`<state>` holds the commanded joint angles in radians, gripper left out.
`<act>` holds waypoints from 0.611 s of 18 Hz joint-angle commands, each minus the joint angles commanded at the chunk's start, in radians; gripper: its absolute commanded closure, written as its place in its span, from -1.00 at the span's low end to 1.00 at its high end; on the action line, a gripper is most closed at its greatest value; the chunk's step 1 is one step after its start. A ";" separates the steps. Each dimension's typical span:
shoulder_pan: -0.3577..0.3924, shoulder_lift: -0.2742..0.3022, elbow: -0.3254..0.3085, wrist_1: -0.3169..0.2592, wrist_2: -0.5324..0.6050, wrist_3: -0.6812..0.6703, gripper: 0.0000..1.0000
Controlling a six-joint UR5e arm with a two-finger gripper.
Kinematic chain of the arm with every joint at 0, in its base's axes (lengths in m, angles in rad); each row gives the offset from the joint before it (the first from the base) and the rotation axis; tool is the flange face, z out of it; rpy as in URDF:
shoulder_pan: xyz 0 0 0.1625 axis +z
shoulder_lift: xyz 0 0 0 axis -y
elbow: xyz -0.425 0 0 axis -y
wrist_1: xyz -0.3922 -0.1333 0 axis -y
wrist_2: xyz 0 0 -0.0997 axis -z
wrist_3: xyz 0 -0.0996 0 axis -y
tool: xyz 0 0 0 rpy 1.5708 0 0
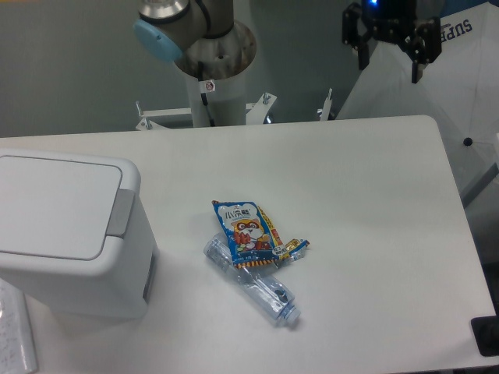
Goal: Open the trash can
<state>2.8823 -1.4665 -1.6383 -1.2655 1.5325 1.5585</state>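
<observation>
The trash can [70, 234] is a large white boxy bin at the table's left side. Its flat white lid [51, 204] lies shut, with the grey push tab [119, 212] on its right edge. My gripper [390, 64] hangs high at the top right, above the table's far right corner and far from the bin. Its two black fingers [363, 54] stand apart and hold nothing.
A blue snack packet [245, 232] lies at the table's middle, partly over a clear plastic bottle [261, 288] lying on its side. The arm's base column [210, 70] stands behind the far edge. A black object [487, 336] sits at the front right corner.
</observation>
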 joint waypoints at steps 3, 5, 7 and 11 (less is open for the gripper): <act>0.000 -0.002 0.000 0.000 -0.002 -0.014 -1.00; -0.002 0.000 0.000 0.000 -0.006 -0.093 -1.00; -0.002 0.000 -0.005 0.000 -0.052 -0.184 -1.00; -0.002 0.000 -0.009 0.006 -0.109 -0.204 -1.00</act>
<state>2.8808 -1.4665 -1.6475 -1.2594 1.4236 1.3545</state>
